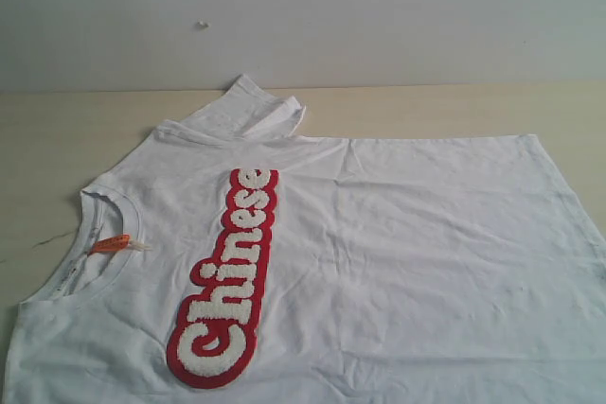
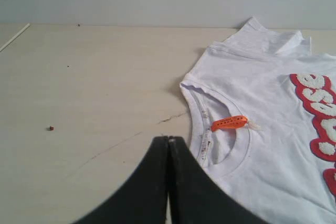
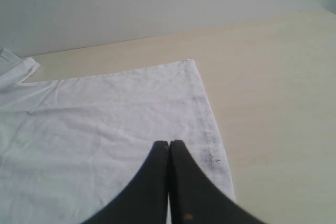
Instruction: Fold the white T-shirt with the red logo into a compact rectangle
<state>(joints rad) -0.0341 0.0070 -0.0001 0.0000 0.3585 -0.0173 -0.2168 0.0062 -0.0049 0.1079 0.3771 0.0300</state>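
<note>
The white T-shirt (image 1: pixel 398 253) lies spread flat on the table, collar (image 1: pixel 104 224) to the left, hem to the right, its far sleeve (image 1: pixel 251 106) sticking out toward the wall. Along its chest runs the red logo (image 1: pixel 227 281) with puffy white letters. An orange neck tag (image 2: pixel 229 123) sits inside the collar (image 2: pixel 210 145). My left gripper (image 2: pixel 168 139) is shut and empty, hovering over bare table just beside the collar. The right gripper (image 3: pixel 169 143) is shut too, holding nothing, above the shirt (image 3: pixel 94 119) near its hem edge (image 3: pixel 210 129). Neither gripper shows in the exterior view.
A beige table (image 1: pixel 57 130) carries the shirt, with a pale wall (image 1: pixel 379 7) behind it. Bare tabletop (image 2: pixel 79 87) lies left of the collar, marked by a thin crack (image 2: pixel 170 117) and a small dark speck (image 2: pixel 51 128). Bare tabletop (image 3: pixel 273 103) also stretches beyond the hem.
</note>
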